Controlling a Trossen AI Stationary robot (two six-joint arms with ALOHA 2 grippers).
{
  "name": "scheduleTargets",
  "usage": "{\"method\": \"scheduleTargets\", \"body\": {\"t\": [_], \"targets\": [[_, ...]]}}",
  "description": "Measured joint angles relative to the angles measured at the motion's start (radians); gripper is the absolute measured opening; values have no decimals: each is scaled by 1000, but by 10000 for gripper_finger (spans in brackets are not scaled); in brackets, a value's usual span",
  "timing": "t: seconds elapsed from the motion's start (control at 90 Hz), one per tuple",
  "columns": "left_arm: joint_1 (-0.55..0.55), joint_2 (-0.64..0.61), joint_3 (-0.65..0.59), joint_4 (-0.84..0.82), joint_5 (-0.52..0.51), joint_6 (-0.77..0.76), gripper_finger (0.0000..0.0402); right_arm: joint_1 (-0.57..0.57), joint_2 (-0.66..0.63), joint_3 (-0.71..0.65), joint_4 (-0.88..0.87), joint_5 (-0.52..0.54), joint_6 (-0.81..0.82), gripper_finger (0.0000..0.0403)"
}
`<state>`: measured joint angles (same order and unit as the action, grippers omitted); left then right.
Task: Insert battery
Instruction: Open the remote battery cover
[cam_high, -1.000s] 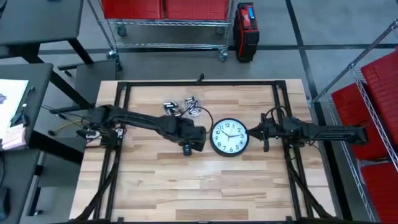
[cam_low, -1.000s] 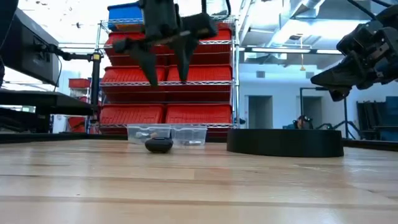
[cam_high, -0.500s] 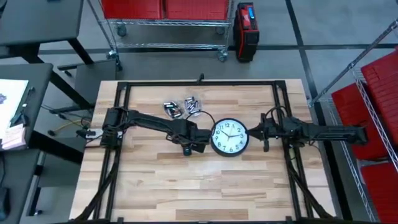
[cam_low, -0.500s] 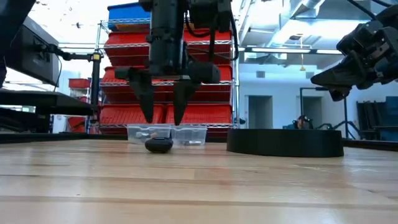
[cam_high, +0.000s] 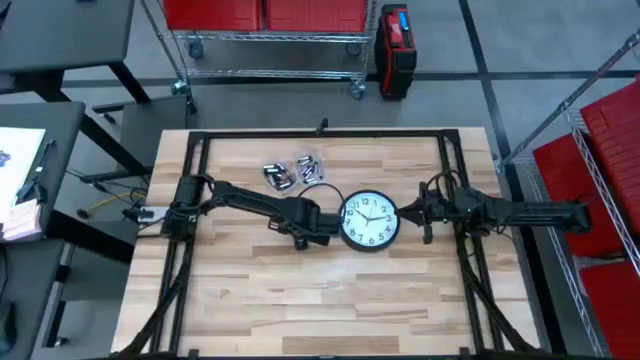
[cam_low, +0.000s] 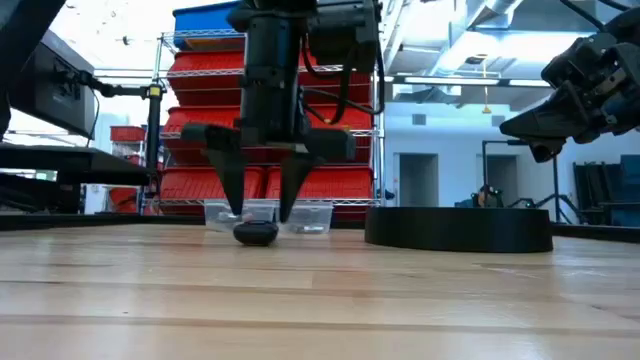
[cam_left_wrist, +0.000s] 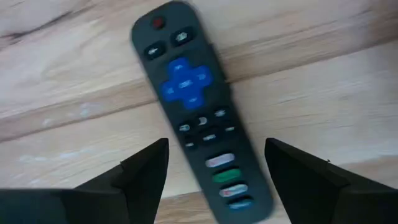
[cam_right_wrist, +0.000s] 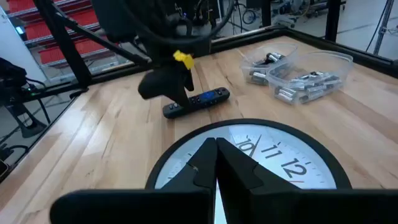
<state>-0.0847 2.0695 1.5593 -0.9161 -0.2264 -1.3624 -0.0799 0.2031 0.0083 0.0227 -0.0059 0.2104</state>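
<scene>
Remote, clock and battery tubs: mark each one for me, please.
Remote (cam_left_wrist: 193, 106), left wrist view, on its blue direction pad.
Clock (cam_high: 371, 222), high view, on the centre of its white face.
Battery tubs (cam_right_wrist: 309, 76), right wrist view, on the nearer tub's batteries.

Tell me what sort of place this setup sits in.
Likely a robotics lab or workshop with storage: wire metal shelving stacked with red plastic bins, a light wooden butcher-block table inside a black frame, and bare concrete floor around it.

Even overhead light; left wrist view blurred (remote (cam_left_wrist: 198, 118) soft), low view backlit.
</scene>
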Motion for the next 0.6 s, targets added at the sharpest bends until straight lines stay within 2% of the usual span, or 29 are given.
{"method": "scheduleTargets", "body": {"t": [0.367,0.489,0.6], "targets": [[-18,54,3,-5,4,17,248,0,0,0,-4,1,0,0],[-26,55,3,-4,-3,91,244,0,0,0,-4,1,0,0],[-26,55,3,-4,-1,156,222,0,0,0,-5,1,0,0]]}}
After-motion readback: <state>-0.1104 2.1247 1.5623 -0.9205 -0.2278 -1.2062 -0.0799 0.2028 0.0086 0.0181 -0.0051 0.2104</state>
